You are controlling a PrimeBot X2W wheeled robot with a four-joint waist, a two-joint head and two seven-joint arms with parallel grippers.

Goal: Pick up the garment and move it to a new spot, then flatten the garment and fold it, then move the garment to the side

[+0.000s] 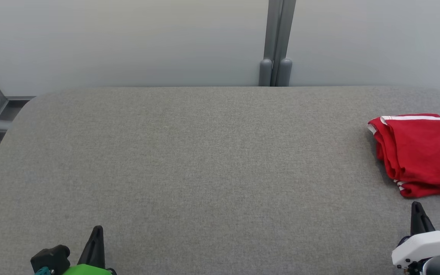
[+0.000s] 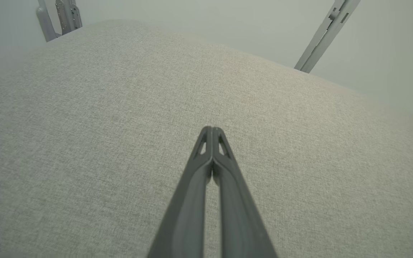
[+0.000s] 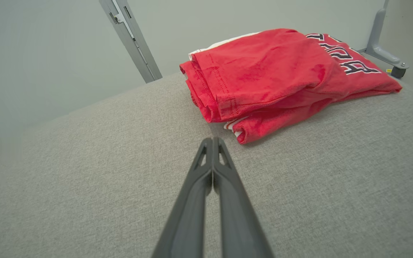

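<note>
One red garment — left end effector, right end effector, both closed

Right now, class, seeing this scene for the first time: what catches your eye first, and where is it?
The red garment stands out at once, lying folded near the right edge of the grey table, with white stripes and dark lettering. Next come the left gripper and right gripper at the near edge, both shut and empty.

Folded red garment lies at table's right edge.
</note>
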